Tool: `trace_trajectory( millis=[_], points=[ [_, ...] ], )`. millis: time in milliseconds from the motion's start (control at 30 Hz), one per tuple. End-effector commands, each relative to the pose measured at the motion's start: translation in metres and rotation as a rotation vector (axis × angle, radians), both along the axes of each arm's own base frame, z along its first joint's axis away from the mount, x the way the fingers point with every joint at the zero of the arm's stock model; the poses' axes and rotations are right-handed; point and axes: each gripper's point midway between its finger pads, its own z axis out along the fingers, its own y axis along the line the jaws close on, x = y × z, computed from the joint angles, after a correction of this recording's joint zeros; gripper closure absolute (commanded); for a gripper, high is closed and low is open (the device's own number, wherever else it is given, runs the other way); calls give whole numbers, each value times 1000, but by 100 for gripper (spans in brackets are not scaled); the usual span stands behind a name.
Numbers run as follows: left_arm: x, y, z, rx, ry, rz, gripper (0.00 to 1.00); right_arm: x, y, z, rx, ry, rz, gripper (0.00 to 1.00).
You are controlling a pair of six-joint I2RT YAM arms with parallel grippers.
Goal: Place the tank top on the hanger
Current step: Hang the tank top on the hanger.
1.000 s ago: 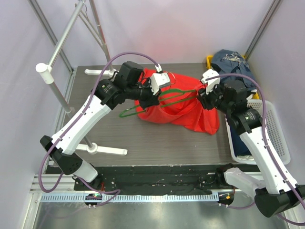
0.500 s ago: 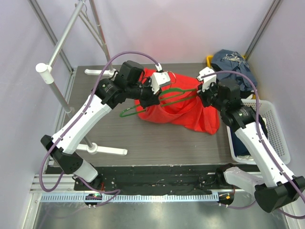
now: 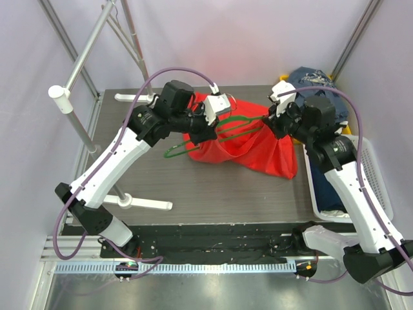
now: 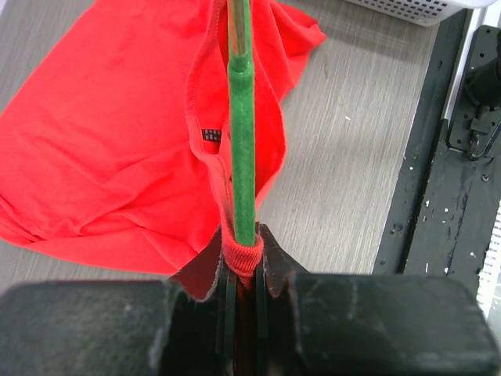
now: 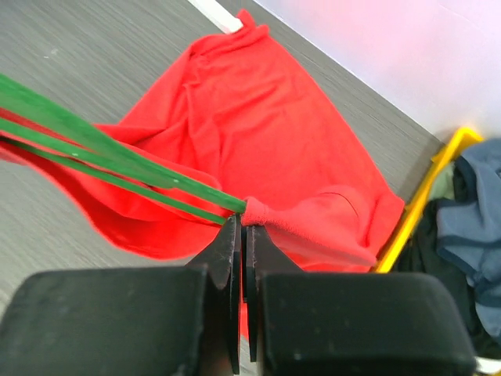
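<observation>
While both arms grip it, tank top (image 3: 258,158): mid-table, threaded on hanger (image 4: 241,117).
Hanger axis: runs gripper to gripper.
Left gripper (image 4: 244,252): clamped on hanger and red fabric.
Right gripper (image 5: 243,225): likewise, at the opposite end.

My overhead view looks steeply down from behind, far enough back to take in the whole worktop (image 3: 193,187), its near edge along the bottom of the frame. Each wrist view sits very close, looking out past its own fingers at bottom centre: left hand (image 4: 243,254), right hand (image 5: 243,235). All three share the tank top (image 4: 102,157) and hanger (image 4: 243,141).
</observation>
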Motion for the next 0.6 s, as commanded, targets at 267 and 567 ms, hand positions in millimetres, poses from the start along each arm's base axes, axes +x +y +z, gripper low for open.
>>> trace_trajectory(
  millis=[267, 567],
  points=[
    [0, -19, 24, -71, -59, -53, 100, -18, 62, 40, 131, 18, 297, 99],
    [1, -23, 21, -58, -62, -59, 100, -43, 93, 48, 143, 55, 482, 99]
  ],
)
